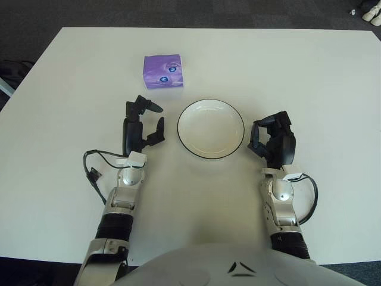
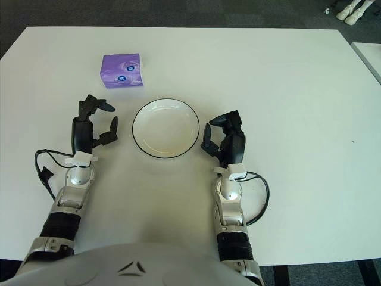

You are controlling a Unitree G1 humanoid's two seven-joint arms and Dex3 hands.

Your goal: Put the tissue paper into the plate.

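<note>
A purple tissue pack (image 1: 162,71) lies on the white table, beyond and to the left of the plate. The white plate (image 1: 211,128) with a dark rim sits at the table's middle and holds nothing. My left hand (image 1: 143,122) is just left of the plate and a short way in front of the tissue pack, fingers spread and holding nothing. My right hand (image 1: 272,140) is just right of the plate, fingers curled and holding nothing.
The white table (image 1: 309,77) stretches wide to the right and far side. Black cables loop beside each wrist (image 1: 95,164). Dark floor lies beyond the table edges.
</note>
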